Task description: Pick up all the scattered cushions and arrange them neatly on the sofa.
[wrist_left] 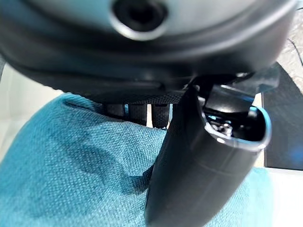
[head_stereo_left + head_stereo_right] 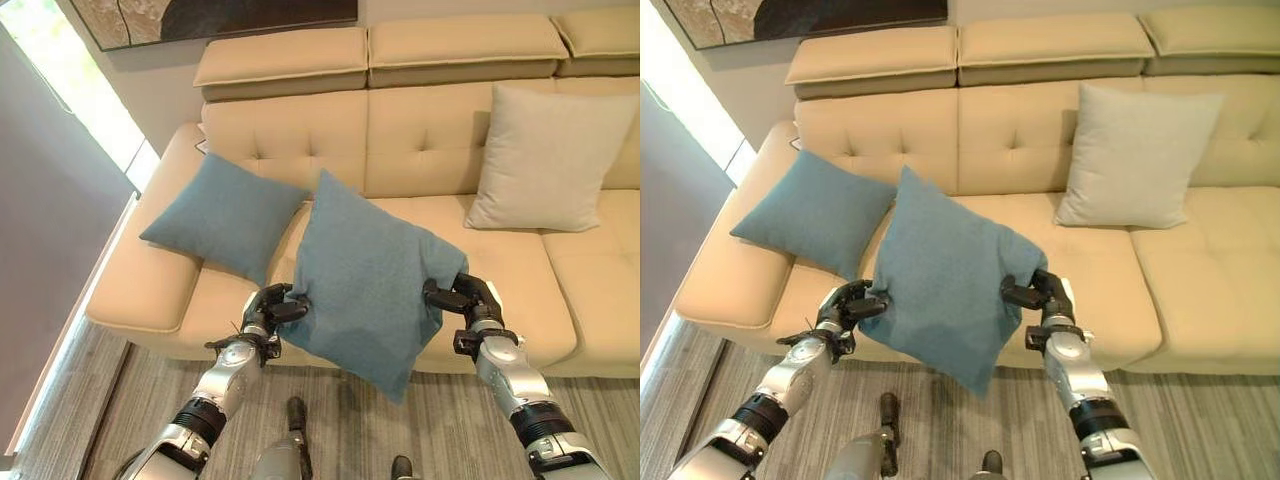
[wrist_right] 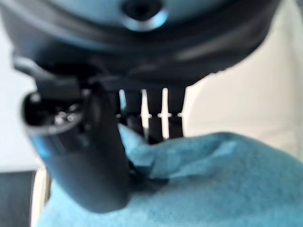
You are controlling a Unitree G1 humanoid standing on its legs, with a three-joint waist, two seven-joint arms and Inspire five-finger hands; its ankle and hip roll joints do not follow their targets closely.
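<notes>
Both hands hold one blue cushion (image 2: 365, 280) up in front of the cream sofa (image 2: 520, 290), the cushion hanging tilted like a diamond with its lowest corner drooping past the seat's front edge toward the striped floor (image 2: 450, 430). The left hand (image 2: 272, 308) pinches the cushion's left edge, its thumb pressed on the fabric and its fingers curled behind, as the left wrist view shows with the thumb (image 1: 199, 175) lying across the blue cloth. The right hand (image 2: 462, 296) pinches the right edge the same way; in the right wrist view a fold of cloth is bunched between its thumb (image 3: 90, 156) and fingers. A second blue cushion (image 2: 225, 215) leans on the sofa's left end, against the armrest and the backrest, just beside the held one and partly overlapped by it. A beige cushion (image 2: 545, 155) stands upright against the backrest further right, well apart from both. A dark framed picture (image 2: 200, 18) hangs on the wall above the sofa.
</notes>
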